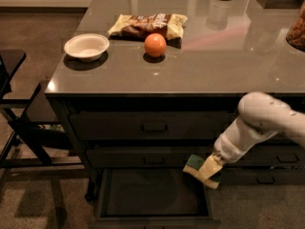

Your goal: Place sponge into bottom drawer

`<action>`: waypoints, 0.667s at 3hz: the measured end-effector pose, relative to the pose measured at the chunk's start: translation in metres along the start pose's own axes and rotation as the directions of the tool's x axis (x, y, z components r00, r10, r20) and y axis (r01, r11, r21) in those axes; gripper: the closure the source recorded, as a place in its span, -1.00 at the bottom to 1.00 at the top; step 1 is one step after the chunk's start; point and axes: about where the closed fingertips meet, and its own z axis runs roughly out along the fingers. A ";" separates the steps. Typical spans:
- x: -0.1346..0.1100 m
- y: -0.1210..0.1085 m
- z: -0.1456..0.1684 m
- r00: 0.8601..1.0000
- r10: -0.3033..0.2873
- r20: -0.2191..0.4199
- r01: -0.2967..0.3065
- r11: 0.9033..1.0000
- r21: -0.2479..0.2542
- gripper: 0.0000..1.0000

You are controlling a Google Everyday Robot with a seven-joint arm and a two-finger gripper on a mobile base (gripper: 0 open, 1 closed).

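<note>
Fingers [212, 166] seemingly clamped on sponge [194, 162], above open bottom drawer [152, 194], chip bag [147, 25] lettering unreadable.

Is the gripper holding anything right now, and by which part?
Yes. The gripper holds the sponge around its middle, just above the right edge of the open bottom drawer.

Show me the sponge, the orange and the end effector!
sponge [193, 163], camera view, green top.
orange [155, 45], camera view, its middle.
end effector [208, 170], camera view, tip clamping sponge by bottom drawer [152, 193] right side.
</note>
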 end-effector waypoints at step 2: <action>0.006 -0.011 0.097 0.979 0.202 0.008 -0.201 0.978 -0.047 1.00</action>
